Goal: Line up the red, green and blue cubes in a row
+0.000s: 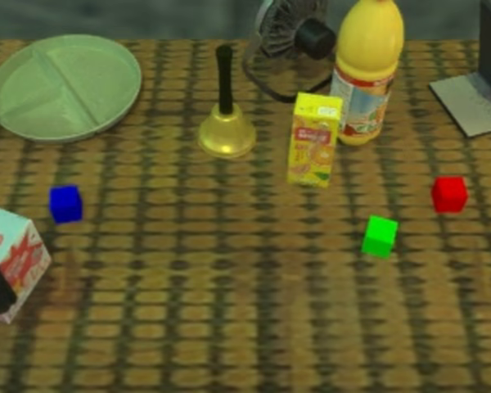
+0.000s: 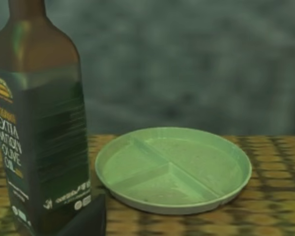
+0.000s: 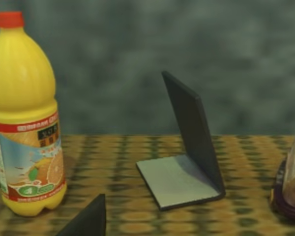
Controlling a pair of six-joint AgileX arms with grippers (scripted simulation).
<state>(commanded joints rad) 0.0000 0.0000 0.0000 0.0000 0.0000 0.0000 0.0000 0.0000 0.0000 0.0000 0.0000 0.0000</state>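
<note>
The blue cube (image 1: 65,204) sits at the table's left. The green cube (image 1: 380,236) is right of centre, and the red cube (image 1: 449,195) lies a little farther back and to its right. All three stand apart on the woven mat, and none appears in either wrist view. Neither arm shows in the top view. One dark finger (image 2: 86,221) of my left gripper shows beside an olive oil bottle (image 2: 39,123), well off to one side with nothing held. My right gripper likewise shows a single dark finger (image 3: 88,219), also to one side, holding nothing.
At the back stand a green divided plate (image 1: 64,86), a brass bell (image 1: 226,123), a fan (image 1: 290,37), an orange juice bottle (image 1: 367,70), a yellow juice carton (image 1: 314,139) and a dark bookend (image 1: 475,90). A red-and-white box (image 1: 18,258) sits at the left edge.
</note>
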